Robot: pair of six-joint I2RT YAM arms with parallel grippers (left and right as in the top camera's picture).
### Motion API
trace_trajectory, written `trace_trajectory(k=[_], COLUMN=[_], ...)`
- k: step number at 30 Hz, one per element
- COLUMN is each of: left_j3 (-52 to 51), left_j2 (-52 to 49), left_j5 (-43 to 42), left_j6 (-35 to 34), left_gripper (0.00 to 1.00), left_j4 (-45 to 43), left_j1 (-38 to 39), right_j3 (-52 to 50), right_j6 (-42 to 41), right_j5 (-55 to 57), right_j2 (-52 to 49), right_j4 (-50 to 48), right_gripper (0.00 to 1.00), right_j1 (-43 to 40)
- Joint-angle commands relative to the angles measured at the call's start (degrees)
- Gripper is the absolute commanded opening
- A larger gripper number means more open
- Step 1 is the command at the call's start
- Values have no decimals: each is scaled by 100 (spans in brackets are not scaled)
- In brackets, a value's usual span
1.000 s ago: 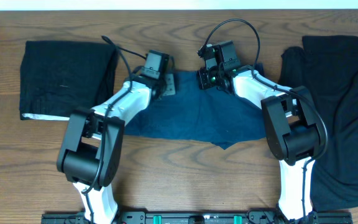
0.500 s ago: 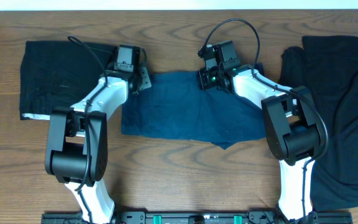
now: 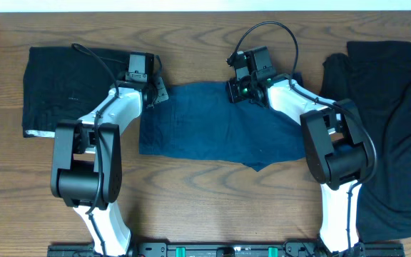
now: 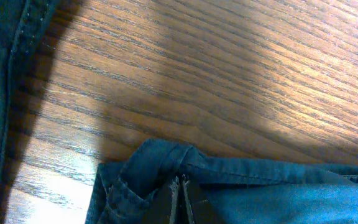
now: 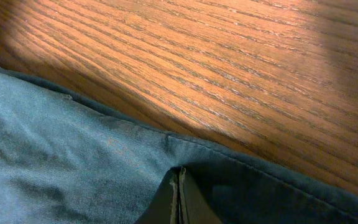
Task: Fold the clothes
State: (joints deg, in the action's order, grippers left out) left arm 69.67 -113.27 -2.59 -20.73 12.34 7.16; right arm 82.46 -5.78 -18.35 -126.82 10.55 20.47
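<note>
Now, with our left gripper (image 4: 180, 186) and right gripper (image 5: 179, 177) each at the blue shorts' (image 3: 220, 128) 12 o'clock hem, we should move the right one toward 3 o'clock.

Overhead: a dark blue denim-coloured cloth piece (image 3: 212, 132) lies spread flat on the middle of the brown wooden table (image 3: 205, 193). The left gripper (image 3: 160, 91) is at its upper left corner. The right gripper (image 3: 232, 91) is near the middle of its top edge. A folded black garment with thin white edge (image 3: 70, 86) lies far left, and loose black garments (image 3: 394, 121) lie far right.
</note>
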Motion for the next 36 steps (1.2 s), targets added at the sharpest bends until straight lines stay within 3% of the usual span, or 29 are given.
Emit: trace_trajectory(k=[1,7,12,20,29,36], left_j3=[-26,-26,-28,-374,-1038,-1064], left_j2=[411,1460,1895,1875,1875,1875], left_j5=[155,155,155,160,201,201], left_j6=[190,184,0,-96,-96,-94], left_gripper=[6,6,6,6,6,6], left_j4=[61,570,1589,2061,1578,1582], left_j1=[-55,39,175,332,328,328], right_j3=[-125,-125,-125,-236,-236,-216], right_j6=[72,70,72,72,72,70], right_j5=[186,234,658,1086,1644,1486], right_j2=[236,1545,2100,1591,332,754], right_j4=[131,660,1386,1707,1377,1532], right_gripper=[4,6,1,1,2,3], right_j1=[-197,-686,-1108,-1495,-1558,-1558])
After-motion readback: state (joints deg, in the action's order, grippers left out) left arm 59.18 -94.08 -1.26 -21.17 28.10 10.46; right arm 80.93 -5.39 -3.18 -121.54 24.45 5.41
